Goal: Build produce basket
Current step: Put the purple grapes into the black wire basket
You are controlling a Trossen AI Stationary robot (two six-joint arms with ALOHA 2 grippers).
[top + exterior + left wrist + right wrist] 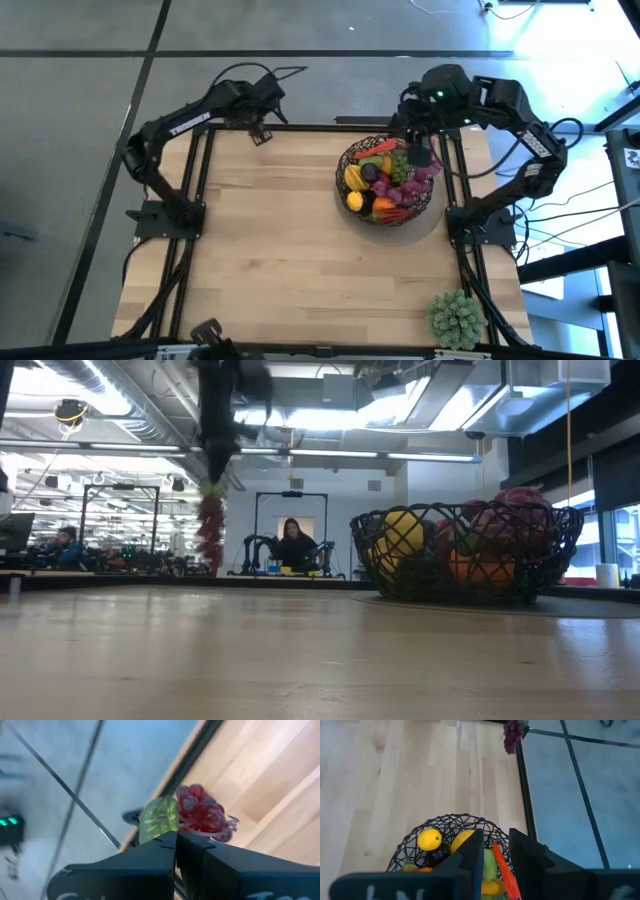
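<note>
Step in hand: carrying one more piece to the basket (390, 182). Left gripper (262, 132) is up off the tabletop (280, 250) at its far left edge, fingers (150, 855) clenched on the leafy stem of a red grape bunch (202, 812) that hangs just below them, clear of the wood. Basket sits well off toward the right arm, already heaped with produce (385, 180). Next move calls for a lifted carry across and a release over the pile, not the rim. Right gripper (420, 150) hovers directly above the basket, fingers (470, 852) parted a little, nothing between them. Hard to tell: exact grip point on the stem, probably at the leaf (159, 817); lower basket contents are hidden by the weave.
</note>
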